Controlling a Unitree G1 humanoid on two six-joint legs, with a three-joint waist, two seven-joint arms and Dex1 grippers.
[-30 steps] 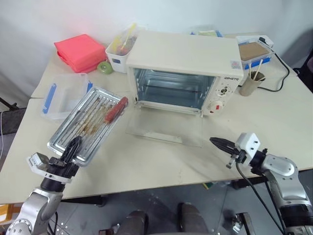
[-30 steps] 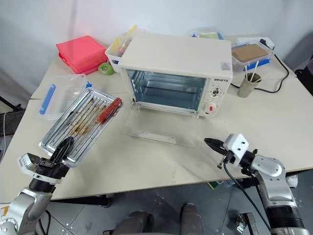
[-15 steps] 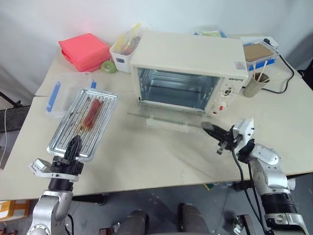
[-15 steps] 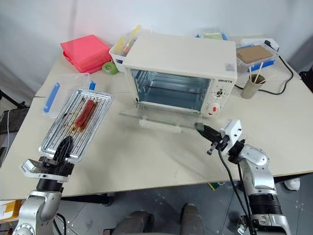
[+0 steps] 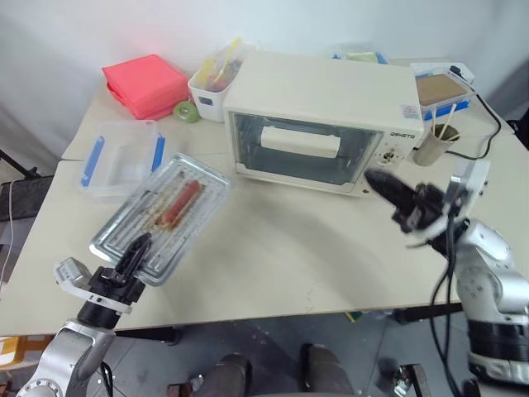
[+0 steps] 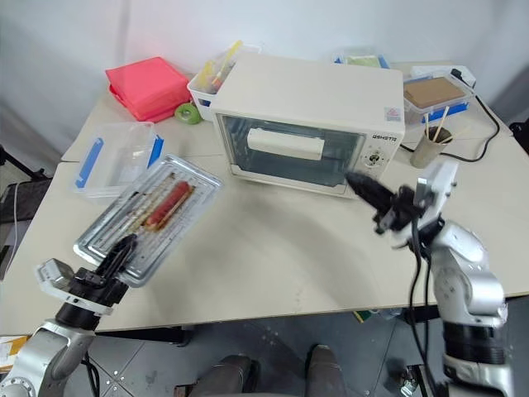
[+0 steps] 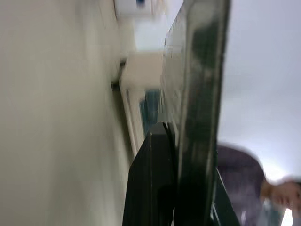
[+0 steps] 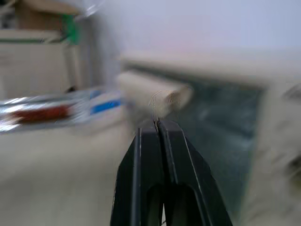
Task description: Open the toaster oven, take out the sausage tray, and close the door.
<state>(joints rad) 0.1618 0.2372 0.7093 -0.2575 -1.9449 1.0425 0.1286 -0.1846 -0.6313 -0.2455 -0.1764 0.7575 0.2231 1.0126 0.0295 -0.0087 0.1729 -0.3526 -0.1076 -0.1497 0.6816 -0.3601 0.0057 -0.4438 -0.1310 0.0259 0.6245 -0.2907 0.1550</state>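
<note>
Now the door (image 5: 297,149) is standing upright against the front of the toaster oven (image 5: 318,103), its glass panel facing the camera and its long cream bar handle (image 5: 299,141) running left to right across the upper middle of the head views; whether it is pressed fully home I cannot tell. The right gripper (image 5: 380,182) is sitting in the middle right of the frame, just off the oven's lower right corner near the control knobs, its two black fingers pressed together with nothing between them. In its own wrist view the joined tips (image 8: 156,123) are pointing straight at the handle, so the door lies directly ahead of the jaws, with the handle's long axis lying crosswise to the line the fingers point along. That is the relation a last push would depend on: this arm is the nearer one to the door by a long way. The sausage tray (image 5: 163,215) is lying in the lower left of the frame, its upper right corner close to the oven, its long axis running diagonally from lower left up toward upper right, with the red sausage (image 5: 179,203) lying lengthwise in it. The left gripper (image 5: 135,251) is clamped shut on the tray's near short edge, holding it tilted above the table (image 5: 297,265), just in front of the clear plastic box (image 5: 122,157).
</note>
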